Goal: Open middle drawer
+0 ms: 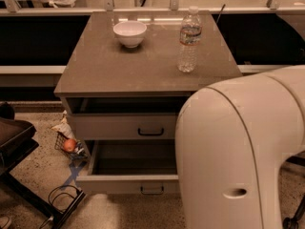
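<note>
The middle drawer (119, 184) is pulled well out of the cabinet. Its plain grey box is open to view and its small black bar handle (152, 191) sits on the flat front. The drawer above it (114, 127) stands slightly out, with a dark gap over its front. The gripper is not in view. My white arm housing (238, 151) fills the lower right and covers the right ends of both drawers.
On the brown cabinet top (105, 70) stand a white bowl (129, 32) and a water bottle (189, 39). On the floor to the left are a wire basket with an orange fruit (70, 145), a black chair base (19, 147) and a cable loop (62, 197).
</note>
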### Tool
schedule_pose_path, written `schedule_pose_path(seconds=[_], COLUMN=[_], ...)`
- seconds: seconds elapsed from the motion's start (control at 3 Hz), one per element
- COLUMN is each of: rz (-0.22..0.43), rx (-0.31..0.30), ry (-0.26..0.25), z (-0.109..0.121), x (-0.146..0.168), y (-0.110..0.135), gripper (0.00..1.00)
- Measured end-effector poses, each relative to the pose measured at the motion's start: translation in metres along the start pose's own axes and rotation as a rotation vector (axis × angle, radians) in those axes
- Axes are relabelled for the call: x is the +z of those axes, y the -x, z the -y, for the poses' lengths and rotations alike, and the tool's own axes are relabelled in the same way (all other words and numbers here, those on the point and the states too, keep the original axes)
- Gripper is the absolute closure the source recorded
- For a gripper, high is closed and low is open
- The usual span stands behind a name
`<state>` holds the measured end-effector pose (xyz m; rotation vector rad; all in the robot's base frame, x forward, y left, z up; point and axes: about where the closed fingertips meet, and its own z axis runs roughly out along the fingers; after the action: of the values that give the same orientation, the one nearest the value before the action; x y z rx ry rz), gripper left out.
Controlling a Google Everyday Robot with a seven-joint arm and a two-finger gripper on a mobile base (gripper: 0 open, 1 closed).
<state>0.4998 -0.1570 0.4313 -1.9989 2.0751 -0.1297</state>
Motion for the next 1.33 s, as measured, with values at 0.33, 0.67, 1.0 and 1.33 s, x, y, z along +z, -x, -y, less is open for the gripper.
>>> schedule_pose_path(seconds=[0.33, 0.67, 1.0, 1.33], rz=[-0.025, -0.025, -0.043, -0.045], rx=[-0.016, -0.016, -0.049, -0.054], ry=[0.056, 0.056, 0.119, 0.128], z=[-0.021, -0.021, -0.044, -0.047], x=[-0.007, -0.007, -0.013, -0.014], y=[-0.002, -0.002, -0.002, -0.002], gripper=[1.0, 1.0, 1.0, 1.0])
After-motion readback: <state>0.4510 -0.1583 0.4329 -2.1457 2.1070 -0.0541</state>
